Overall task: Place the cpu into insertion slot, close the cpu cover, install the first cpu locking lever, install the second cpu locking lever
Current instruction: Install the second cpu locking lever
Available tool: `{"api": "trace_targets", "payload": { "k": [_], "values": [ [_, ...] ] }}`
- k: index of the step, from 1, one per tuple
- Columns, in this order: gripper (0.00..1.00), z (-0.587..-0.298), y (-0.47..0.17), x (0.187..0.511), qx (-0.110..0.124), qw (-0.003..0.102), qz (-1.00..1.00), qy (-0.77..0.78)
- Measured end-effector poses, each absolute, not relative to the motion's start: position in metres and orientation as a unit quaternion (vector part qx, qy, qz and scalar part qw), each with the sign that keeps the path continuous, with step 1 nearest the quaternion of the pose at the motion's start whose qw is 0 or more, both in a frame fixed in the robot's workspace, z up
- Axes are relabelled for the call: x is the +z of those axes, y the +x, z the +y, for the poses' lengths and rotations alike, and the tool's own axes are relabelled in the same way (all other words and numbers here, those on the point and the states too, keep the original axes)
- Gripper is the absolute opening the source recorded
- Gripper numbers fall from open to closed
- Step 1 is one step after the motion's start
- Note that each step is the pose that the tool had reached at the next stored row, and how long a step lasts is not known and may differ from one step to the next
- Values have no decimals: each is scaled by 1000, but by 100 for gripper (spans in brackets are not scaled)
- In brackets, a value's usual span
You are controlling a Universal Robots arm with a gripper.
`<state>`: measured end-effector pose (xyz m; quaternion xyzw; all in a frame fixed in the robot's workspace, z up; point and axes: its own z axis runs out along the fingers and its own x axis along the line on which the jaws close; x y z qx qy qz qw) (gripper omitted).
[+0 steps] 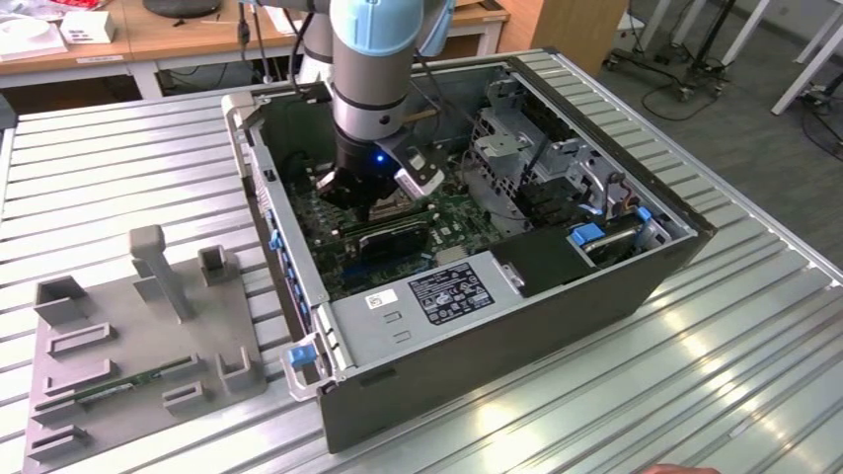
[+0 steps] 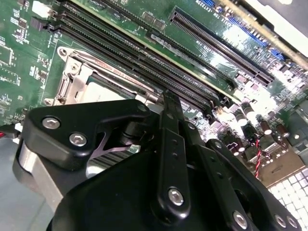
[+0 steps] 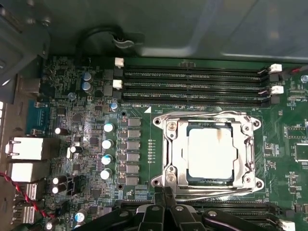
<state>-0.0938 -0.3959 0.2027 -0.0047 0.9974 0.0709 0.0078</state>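
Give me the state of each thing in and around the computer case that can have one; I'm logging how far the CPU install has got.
Dull silver-grey square cpu: seated flat in the insertion slot.
Silvery metal cpu cover: closed down over the cpu, which shows through its window.
Black gripper: low over the green motherboard, beside the slot.
Grey computer case: lying on its side, open.
Long black memory slots: the four on the far side of the cpu empty, a green memory stick in the row by the gripper.

Black tool [image 2: 166, 103] close above green board [image 2: 159, 29]; cpu [image 2: 103, 90] under cpu cover [image 2: 79, 72]; memory slots [image 2: 144, 53] just beside.
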Motion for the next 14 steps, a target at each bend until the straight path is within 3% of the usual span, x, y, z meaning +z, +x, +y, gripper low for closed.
{"api": "trace_targets", "payload": {
  "k": [14],
  "values": [
    [11, -397, -94, 197, 81, 8, 997, -5]
  ]
}}
